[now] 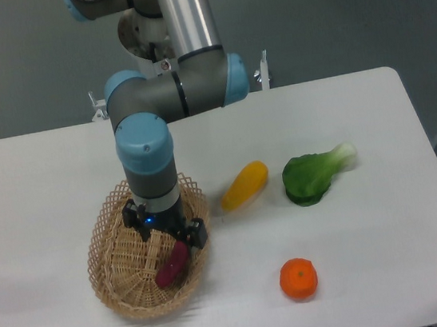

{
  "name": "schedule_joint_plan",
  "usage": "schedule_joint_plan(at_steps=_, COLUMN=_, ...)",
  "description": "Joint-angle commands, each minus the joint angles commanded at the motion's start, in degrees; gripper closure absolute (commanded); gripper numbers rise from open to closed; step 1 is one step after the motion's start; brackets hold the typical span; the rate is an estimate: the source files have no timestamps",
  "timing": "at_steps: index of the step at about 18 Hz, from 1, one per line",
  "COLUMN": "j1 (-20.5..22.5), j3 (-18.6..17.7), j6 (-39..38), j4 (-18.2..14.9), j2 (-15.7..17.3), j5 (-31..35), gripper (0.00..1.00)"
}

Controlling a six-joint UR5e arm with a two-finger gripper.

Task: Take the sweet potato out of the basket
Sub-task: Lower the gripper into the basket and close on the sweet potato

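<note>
1. We see the basket (110, 254) on the white table (36, 187), left of centre, and the only thing we can pick out inside it is the sweet potato (170, 267), lying on the woven floor towards the right-hand wall.
2. The sweet potato's long axis runs on a diagonal: lower end towards the near left, upper end up and to the right, under the tool.
3. We have the gripper (168, 233) hanging straight down over the basket, its fingers spread open and gripping nothing; whether a fingertip touches the sweet potato's skin we cannot tell.
4. The wrist hides the basket's far middle rim and the sweet potato's upper tip.
5. Outside the basket: a yellow vegetable (245, 186) just right of it, a leafy green (314, 173) further right, an orange fruit (298, 278) nearer us.
</note>
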Motion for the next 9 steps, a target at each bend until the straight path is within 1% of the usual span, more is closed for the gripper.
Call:
schedule_joint_plan(at_steps=5, j1=-0.9, j3=0.2, j6=0.0, j4=0.7, j2=-1.9, j5=0.1, gripper=0.0)
schedule_joint_plan(at_steps=7, j1=-1.1, j3=0.3, j6=0.0, j4=1.8, j2=-2.7, j5=0.1, gripper=0.0)
schedule_joint_plan(at_steps=9, j1=-1.1, j3=0.3, j6=0.0, j4=2.1, j2=-3.3, j5=0.1, gripper=0.0)
